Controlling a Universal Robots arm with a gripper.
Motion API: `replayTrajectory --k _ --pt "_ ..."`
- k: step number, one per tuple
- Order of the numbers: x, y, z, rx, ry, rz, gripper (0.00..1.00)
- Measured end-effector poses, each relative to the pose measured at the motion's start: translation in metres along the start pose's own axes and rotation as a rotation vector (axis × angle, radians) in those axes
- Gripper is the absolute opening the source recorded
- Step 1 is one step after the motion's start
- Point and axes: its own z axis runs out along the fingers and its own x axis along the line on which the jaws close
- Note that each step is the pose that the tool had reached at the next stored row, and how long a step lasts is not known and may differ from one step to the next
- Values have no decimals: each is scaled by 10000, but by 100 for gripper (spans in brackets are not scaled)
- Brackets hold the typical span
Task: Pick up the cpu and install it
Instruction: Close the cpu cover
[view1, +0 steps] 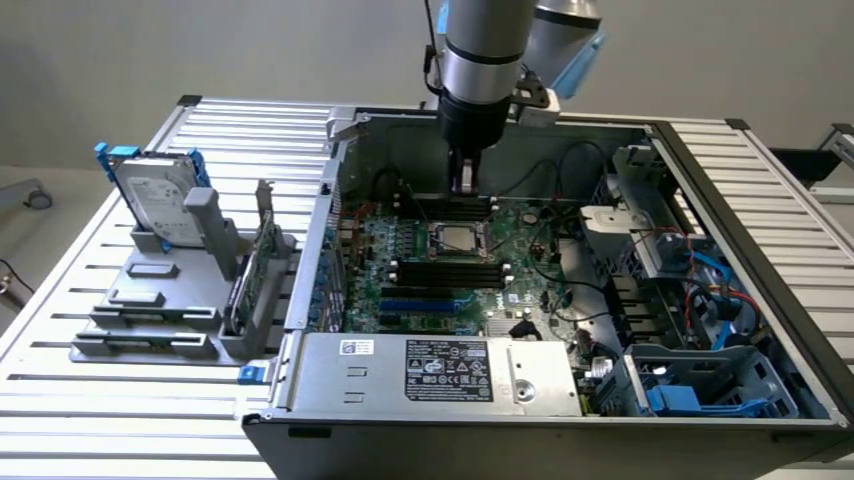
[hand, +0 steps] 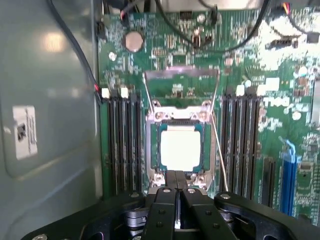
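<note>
Hiding socket (hand: 157, 116) edge: closed tool (hand: 176, 176).

gripper (hand: 176, 175): fingers pressed together, nothing between them
cpu (hand: 181, 147): silver top plate, lying flat in the socket (hand: 181, 114), just ahead of the fingertips
load plate (hand: 181, 82): raised, beyond the cpu
memory slots (hand: 122, 145): black rows flanking the socket on both sides
coin cell (hand: 134, 41): farther out on the green board

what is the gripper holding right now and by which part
Nothing. The gripper is shut empty; the cpu lies in the socket.
</note>
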Motion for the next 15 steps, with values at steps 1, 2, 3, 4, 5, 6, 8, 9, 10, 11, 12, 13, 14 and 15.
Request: replayTrajectory --k 1,2,3,4,5,6,8,9,10,11,12,13,14,15 --pt "1 45 -2 1 17 -7 11" --pt "2 93 -4 2 26 -12 11" --pt "3 137 -4 3 35 -14 11" --pt "4 183 -5 3 46 -20 11" --pt "4 227 -6 3 67 -23 11" --pt "5 274 -7 4 85 -30 11" --pt "7 363 -10 6 114 -39 11" --pt "8 410 -13 7 126 -43 11" --pt "9 455 -18 8 134 -44 11" --pt "10 500 -26 9 140 -48 11" --pt "11 544 -36 9 144 -47 11" --pt "12 590 -48 10 148 -49 11" --pt "14 635 -61 12 152 -51 11" --pt "14 679 -73 13 156 -51 11"
